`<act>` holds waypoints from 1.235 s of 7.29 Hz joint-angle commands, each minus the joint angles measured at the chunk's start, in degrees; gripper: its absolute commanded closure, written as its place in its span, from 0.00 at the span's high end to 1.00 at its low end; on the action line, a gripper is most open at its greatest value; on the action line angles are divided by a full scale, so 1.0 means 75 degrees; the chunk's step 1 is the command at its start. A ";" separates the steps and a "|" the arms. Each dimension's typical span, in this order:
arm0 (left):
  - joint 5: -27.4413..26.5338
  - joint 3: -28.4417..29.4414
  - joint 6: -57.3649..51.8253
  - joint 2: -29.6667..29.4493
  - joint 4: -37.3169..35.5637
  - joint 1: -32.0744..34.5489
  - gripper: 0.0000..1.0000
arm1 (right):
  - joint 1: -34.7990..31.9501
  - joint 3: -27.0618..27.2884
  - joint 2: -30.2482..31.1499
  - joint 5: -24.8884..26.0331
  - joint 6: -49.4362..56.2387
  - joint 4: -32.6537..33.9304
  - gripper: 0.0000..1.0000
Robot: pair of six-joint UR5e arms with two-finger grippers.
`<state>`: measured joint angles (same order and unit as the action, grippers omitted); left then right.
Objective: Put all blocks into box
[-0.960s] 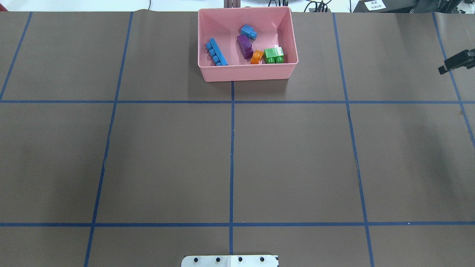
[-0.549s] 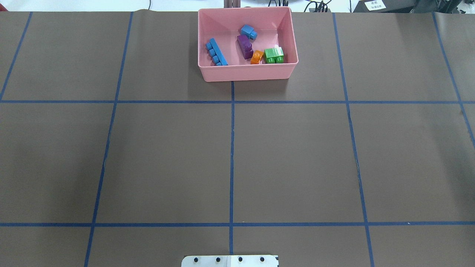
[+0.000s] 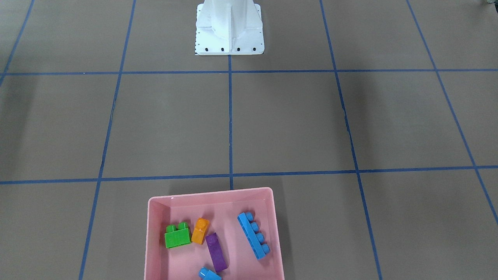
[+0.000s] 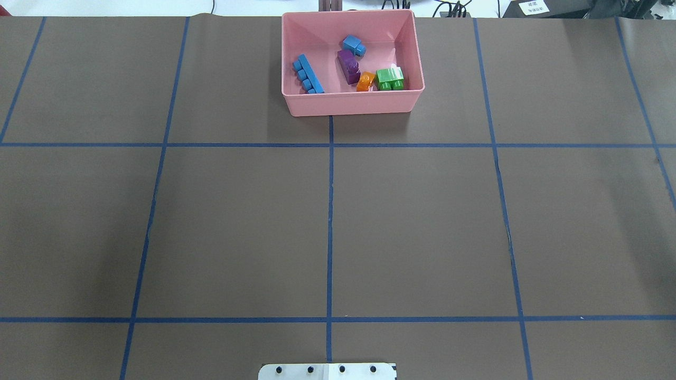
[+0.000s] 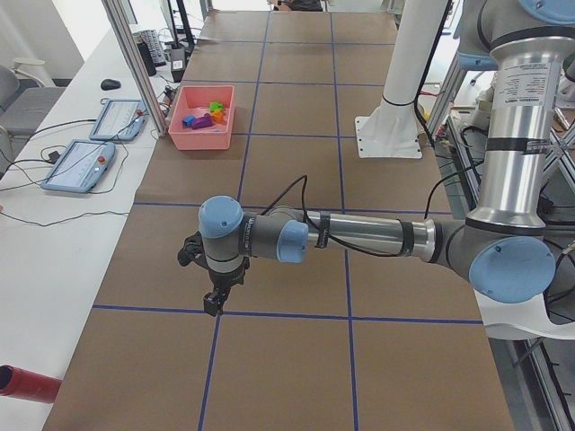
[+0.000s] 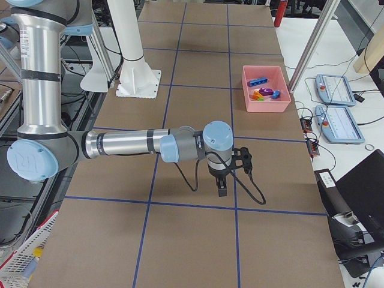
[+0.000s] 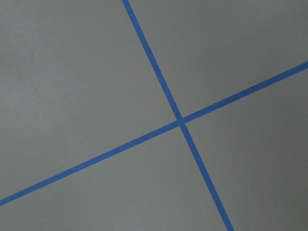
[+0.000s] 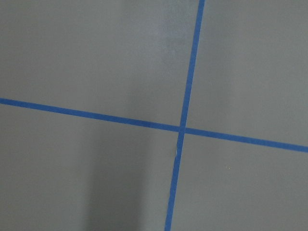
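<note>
Brown paper-covered table (image 4: 237,221): the shallow pink plastic box (image 4: 353,103) at its far edge's middle holds all five glossy studded plastic bricks (image 4: 390,79). The right gripper (image 6: 222,191) has left the overhead view and hangs over bare table, as does the left gripper (image 5: 213,303). Whether either's fingers are released or clenched, I cannot tell. The task looks finished.

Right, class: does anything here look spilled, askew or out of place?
Nothing is spilled: all five blocks sit inside the pink box. The long blue block lies on its side, studs pointing sideways, which looks harmless.

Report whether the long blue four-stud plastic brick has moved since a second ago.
No. The long blue brick still lies by the pink plastic tray's left wall.
</note>
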<state>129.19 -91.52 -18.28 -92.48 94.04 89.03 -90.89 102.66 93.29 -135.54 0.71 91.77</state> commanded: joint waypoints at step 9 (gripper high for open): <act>0.0072 0.0099 0.0070 0.0132 -0.0501 0.0071 1.00 | -0.0046 -0.0082 0.0687 -0.0009 -0.0164 -0.0375 1.00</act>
<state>129.72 -89.31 -17.89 -91.27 92.41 89.26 -91.23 102.38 98.29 -135.69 2.39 91.75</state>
